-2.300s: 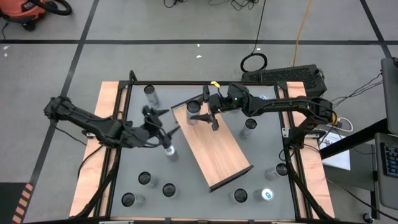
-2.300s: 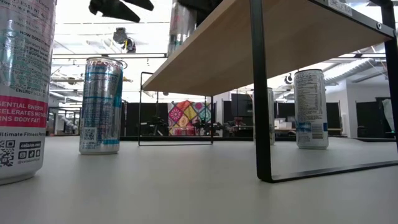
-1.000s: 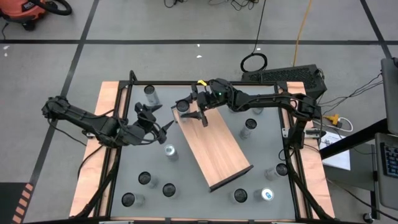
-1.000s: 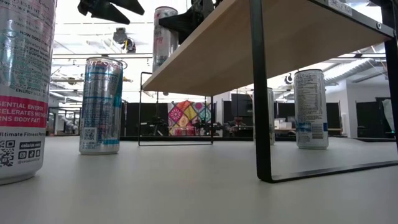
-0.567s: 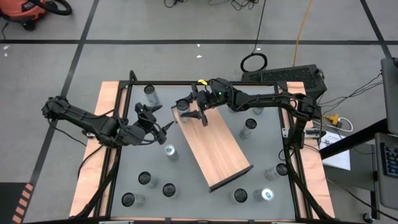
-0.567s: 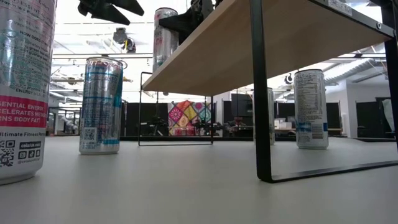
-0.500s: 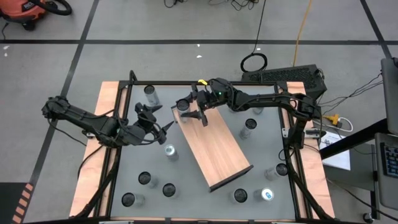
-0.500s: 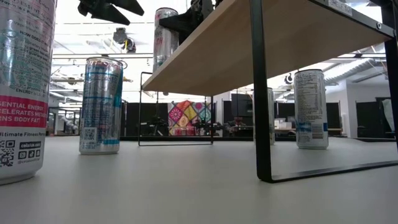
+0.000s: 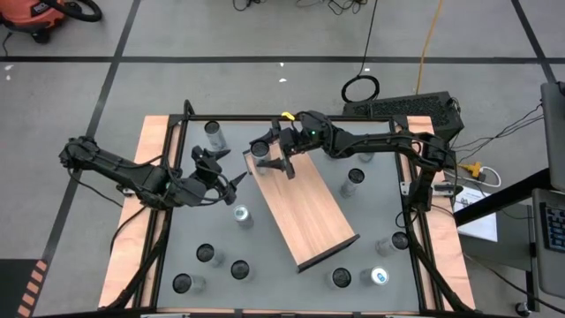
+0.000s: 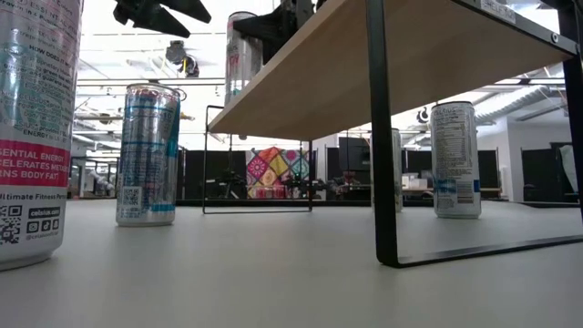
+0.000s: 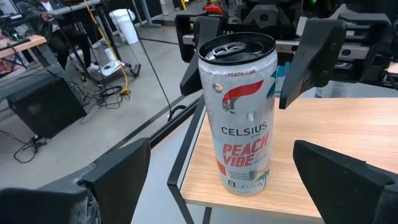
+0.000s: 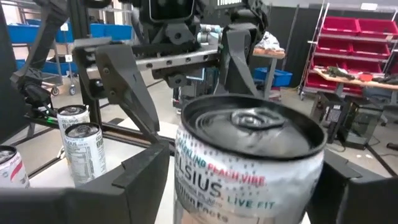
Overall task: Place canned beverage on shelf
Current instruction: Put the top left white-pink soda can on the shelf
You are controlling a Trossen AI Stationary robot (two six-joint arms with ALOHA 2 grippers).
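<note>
A white Celsius can [image 11: 244,112] stands upright on its base at the far left corner of the shelf [image 9: 309,212], a light wood board on black legs. My right gripper [image 9: 265,155] reaches level from the right. It is open, with one finger [image 11: 198,46] on each side of the can's upper part and a gap on both sides [image 12: 249,155]. My left gripper [image 9: 231,170] hangs open off the shelf's left side, level with the can [image 9: 259,148] and pointing at it.
Several more cans stand on the grey tabletop around the shelf: one at the far left [image 9: 214,134], one by the shelf's left side [image 9: 240,215], others along the near edge [image 9: 206,254] and at the right [image 9: 353,181]. Black shelf legs [image 10: 383,137] reach down to the table.
My right gripper has opened and let go of the can, having moved a little left and down. The can stands still on the shelf's far left corner.
</note>
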